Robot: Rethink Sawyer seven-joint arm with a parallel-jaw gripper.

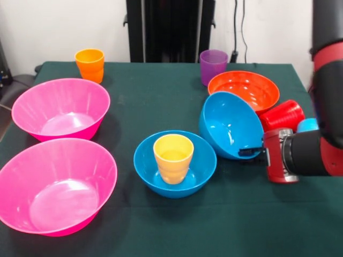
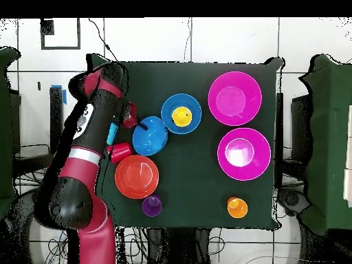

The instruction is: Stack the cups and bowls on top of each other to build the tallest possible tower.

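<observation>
My gripper (image 1: pixel 251 151) comes in from the right and is shut on the rim of a blue bowl (image 1: pixel 228 126), holding it tipped on its side with the opening towards the camera; it also shows in the overhead view (image 2: pixel 149 135). A second blue bowl (image 1: pixel 146 167) stands upright at the centre with the yellow cup (image 1: pixel 173 158) upright inside it. The orange-red bowl (image 1: pixel 244 90) sits behind the tipped bowl. The red cup (image 1: pixel 282 115) lies on its side beside it. The light blue cup (image 1: pixel 307 125) is mostly hidden behind my arm.
Two pink bowls (image 1: pixel 60 108) (image 1: pixel 56 186) stand on the left side. The orange cup (image 1: pixel 90 65) is at the far left, the purple cup (image 1: pixel 213 67) at the far middle. My arm (image 1: pixel 321 152) covers the table's right edge.
</observation>
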